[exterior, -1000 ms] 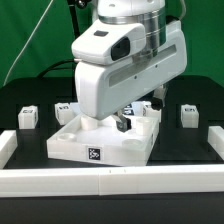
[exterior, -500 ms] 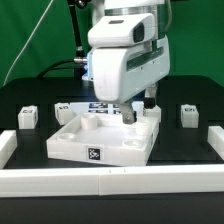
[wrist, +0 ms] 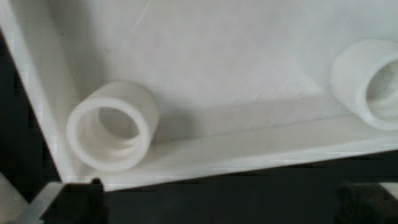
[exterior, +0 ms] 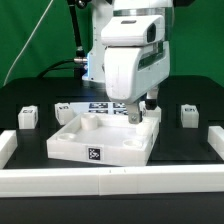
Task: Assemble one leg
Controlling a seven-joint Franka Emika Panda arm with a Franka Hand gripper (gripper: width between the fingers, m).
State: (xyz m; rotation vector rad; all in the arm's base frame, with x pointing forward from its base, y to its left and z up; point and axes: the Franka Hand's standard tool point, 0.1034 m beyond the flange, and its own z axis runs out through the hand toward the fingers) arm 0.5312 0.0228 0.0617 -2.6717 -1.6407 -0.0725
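Leg pieces [exterior: 63, 110] lie loose on the black table [exterior: 30, 98], and as far as I can see none is fitted yet.

Nearest the camera, a white rail [exterior: 110, 180] runs across the bottom of the exterior view. Just behind it, at lower centre, sits the white tray piece [exterior: 75, 145], with a square marker on its front face and round sockets inside. In the wrist view I can see two of those sockets [wrist: 111, 128] and both look empty.

The gripper [exterior: 135, 113] hangs from the big white arm at centre frame, low over the far right part of the tray. In the wrist view its dark fingertips [wrist: 79, 196] stand apart, with only the tray's edge and bare table between them, so I judge it is carrying nothing.

Further back, the leftmost leg [exterior: 27, 117] stands at middle left, well apart from the tray. A second leg sits just beyond the tray's far left corner. The right-hand leg [exterior: 187, 114] is at middle right. Something white just right of the gripper may be a fourth, but it is too hidden to tell.

The marker board [exterior: 100, 106] lies flat behind the tray, below the green backdrop.

My reading is that the task is at its very start. A leg has to be picked up, carried to a socket, and seated.
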